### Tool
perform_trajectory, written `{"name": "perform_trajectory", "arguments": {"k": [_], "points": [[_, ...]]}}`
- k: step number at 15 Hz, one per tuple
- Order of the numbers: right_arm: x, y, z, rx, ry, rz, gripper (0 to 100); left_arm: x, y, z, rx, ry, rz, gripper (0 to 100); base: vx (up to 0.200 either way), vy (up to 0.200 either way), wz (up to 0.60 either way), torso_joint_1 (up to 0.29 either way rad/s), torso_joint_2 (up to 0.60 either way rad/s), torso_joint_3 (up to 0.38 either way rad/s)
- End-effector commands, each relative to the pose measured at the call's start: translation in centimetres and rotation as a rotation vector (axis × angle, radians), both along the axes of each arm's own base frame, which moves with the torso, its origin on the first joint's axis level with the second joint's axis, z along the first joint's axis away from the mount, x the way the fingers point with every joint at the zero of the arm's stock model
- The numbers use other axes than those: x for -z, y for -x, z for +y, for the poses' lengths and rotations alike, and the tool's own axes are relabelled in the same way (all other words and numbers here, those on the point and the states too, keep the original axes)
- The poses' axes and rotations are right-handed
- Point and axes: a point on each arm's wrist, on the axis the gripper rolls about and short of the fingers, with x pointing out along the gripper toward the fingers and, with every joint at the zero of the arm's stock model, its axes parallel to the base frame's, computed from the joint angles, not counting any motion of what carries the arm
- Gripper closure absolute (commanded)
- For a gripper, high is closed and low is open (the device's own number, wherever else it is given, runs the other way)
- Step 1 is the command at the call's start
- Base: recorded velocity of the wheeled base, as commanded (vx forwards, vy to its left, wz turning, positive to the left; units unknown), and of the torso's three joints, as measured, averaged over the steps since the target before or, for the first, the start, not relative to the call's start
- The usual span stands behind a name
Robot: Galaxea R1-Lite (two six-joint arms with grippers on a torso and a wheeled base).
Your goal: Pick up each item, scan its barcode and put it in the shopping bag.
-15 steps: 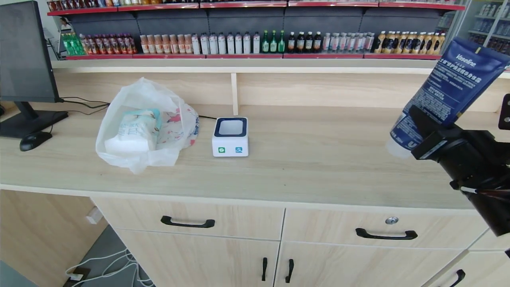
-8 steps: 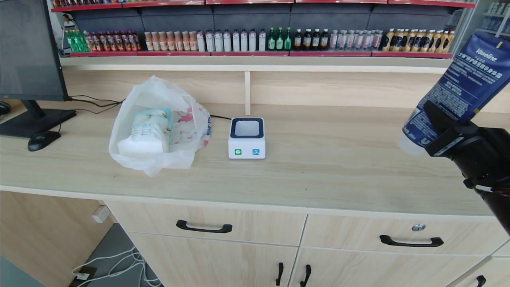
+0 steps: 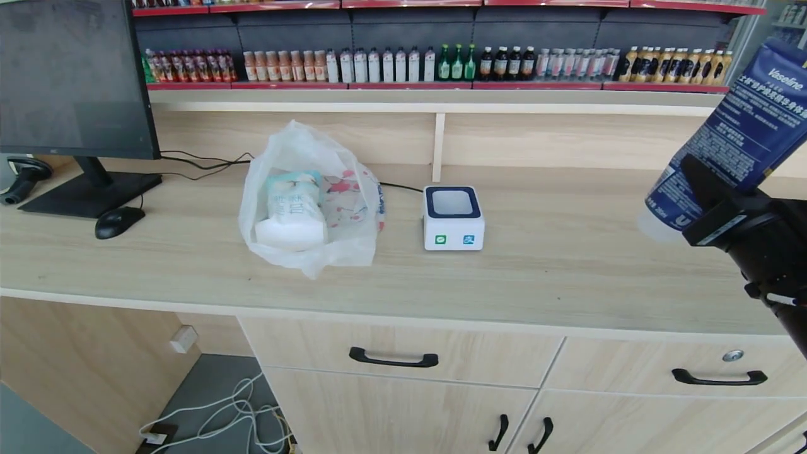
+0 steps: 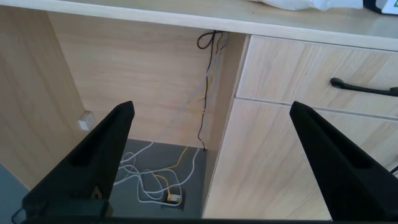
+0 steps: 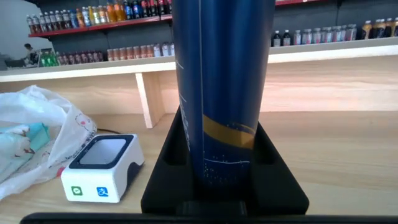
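Bright, even light falls from overhead on the pale counter (image 3: 567, 265), so the scanner (image 3: 454, 217) and plastic bag (image 3: 302, 142) cast only faint, soft shadows. The dark tube (image 5: 221, 93) carries a thin vertical glint. Below the counter the left wrist view is dimmer. Uprights such as the monitor (image 3: 75, 75) edge lean outward at the head view's sides.

Monitor (image 3: 75, 75), mouse (image 3: 118, 222), shelved bottles (image 3: 410, 64)
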Motion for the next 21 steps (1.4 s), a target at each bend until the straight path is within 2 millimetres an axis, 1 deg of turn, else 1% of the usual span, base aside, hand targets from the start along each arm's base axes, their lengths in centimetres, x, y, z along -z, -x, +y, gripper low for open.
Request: {"name": "perform_trajectory", "arguments": {"k": [1, 5, 13, 15, 16, 17, 18, 21], "points": [[0.0, -0.4, 0.5, -0.014, 0.008, -0.002, 100, 0.0, 0.0, 0.0, 0.0, 0.001, -0.001, 0, 0.0, 0.2, 0.0, 0.002, 0.0, 0.002], [0.0, -0.9, 0.6, -0.018, 0.013, -0.001, 100, 0.0, 0.0, 0.0, 0.0, 0.001, -0.001, 0, 0.0, 0.2, 0.0, 0.002, 0.0, 0.002], [0.1, -1.0, 0.7, -0.024, 0.031, 0.002, 100, 0.0, 0.0, 0.0, 0.0, 0.001, -0.001, 0, 0.0, 0.2, 0.0, 0.002, 0.0, 0.002], [1.8, -0.9, 0.9, -0.104, 0.14, 0.049, 100, 0.0, 0.0, 0.0, 0.0, -0.001, -0.001, 0, 0.0, 0.0, 0.0, 0.0, 0.0, 0.0], [2.3, -1.1, 1.0, -0.12, 0.195, 0.058, 100, 0.0, 0.0, 0.0, 0.0, -0.002, -0.001, 0, 0.0, 0.0, 0.0, 0.0, 0.0, 0.0], [2.3, -1.7, 1.2, -0.123, 0.22, 0.05, 100, 0.0, 0.0, 0.0, 0.0, -0.004, -0.001, 0, 0.0, 0.0, 0.0, 0.0, 0.0, 0.0], [2.1, -2.7, 1.5, -0.11, 0.254, 0.033, 100, 0.0, 0.0, 0.0, 0.0, -0.004, -0.001, 0, 0.0, 0.0, 0.0, 0.0, 0.0, 0.0], [2.8, -3.8, 1.8, -0.091, 0.316, 0.042, 100, 0.0, 0.0, 0.0, 0.0, -0.002, 0.001, 0, 0.0, 0.0, 0.0, 0.0, 0.0, 0.0]]}}
